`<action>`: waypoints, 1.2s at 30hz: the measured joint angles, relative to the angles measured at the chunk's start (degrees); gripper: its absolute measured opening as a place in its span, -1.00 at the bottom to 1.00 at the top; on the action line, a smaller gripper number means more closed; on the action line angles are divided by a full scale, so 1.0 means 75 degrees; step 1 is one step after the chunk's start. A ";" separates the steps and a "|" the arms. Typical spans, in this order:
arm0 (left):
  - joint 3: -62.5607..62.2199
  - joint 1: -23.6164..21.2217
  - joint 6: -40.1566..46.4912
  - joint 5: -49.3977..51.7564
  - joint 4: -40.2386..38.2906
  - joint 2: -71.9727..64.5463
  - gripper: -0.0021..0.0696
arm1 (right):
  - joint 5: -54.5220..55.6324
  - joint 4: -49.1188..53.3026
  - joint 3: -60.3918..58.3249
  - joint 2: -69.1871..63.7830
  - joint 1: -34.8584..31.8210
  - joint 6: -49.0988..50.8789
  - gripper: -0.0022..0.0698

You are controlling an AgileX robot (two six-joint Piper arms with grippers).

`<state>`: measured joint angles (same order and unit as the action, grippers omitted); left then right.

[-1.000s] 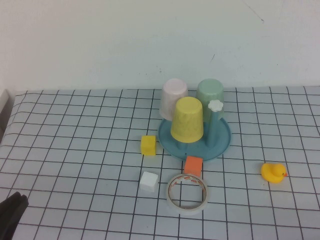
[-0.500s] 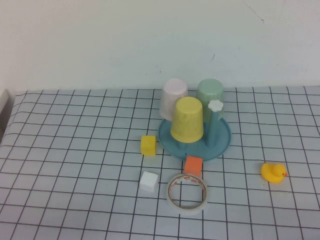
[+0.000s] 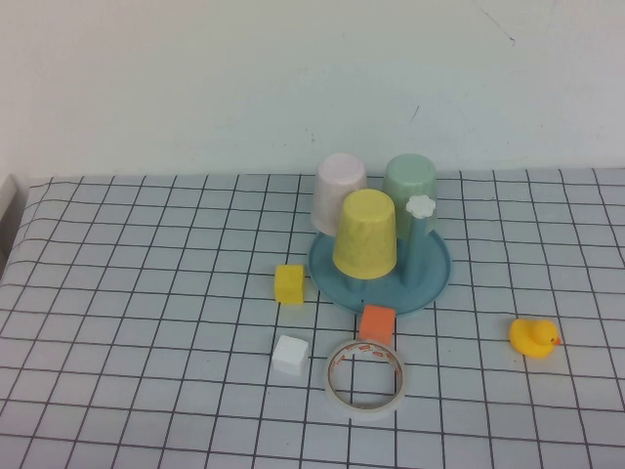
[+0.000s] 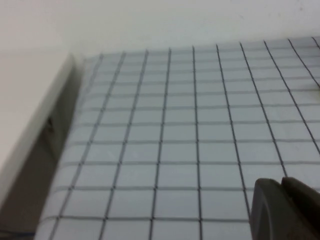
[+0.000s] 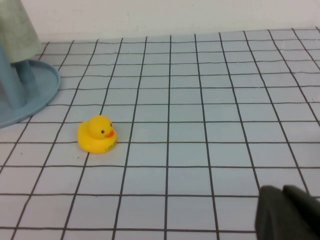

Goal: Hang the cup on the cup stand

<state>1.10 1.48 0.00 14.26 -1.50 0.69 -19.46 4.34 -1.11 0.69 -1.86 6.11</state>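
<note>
Fingers: left gripper (image 4: 287, 210) and right gripper (image 5: 290, 212) both clenched, empty, low over counter (image 3: 146, 293). Cup (image 3: 365, 233): inverted on cup stand (image 3: 430, 283). Task apparently complete; nothing outstanding.

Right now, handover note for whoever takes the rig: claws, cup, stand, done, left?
Left claw: shut, holding nothing, pulled back over bare grid cloth at the table's left side, out of the high view.
Right claw: shut, holding nothing, parked near the table's right side, facing the rubber duck.
Yellow cup: upside down on the cup stand, at its front; the peg under it is hidden.
Pink cup and green cup sit inverted behind it; one peg with a white flower knob is free.
Done: the cup appears hung.
Left: nothing obvious; confirm it sits firmly.
</note>
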 joint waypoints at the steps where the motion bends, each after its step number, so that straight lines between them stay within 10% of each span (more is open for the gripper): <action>1: 0.0000 0.0059 -0.0133 0.0139 -0.0014 0.0000 -0.95 | 0.0000 0.0000 0.0000 0.0000 0.0000 0.0000 -0.94; 36: 0.0000 0.0205 0.0257 0.0419 -0.0059 0.0000 -0.95 | 0.0000 0.0003 0.0000 0.0000 0.0000 0.0000 -0.94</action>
<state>1.10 3.02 1.93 17.40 -1.95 0.69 -19.46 4.37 -1.11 0.69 -1.86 6.11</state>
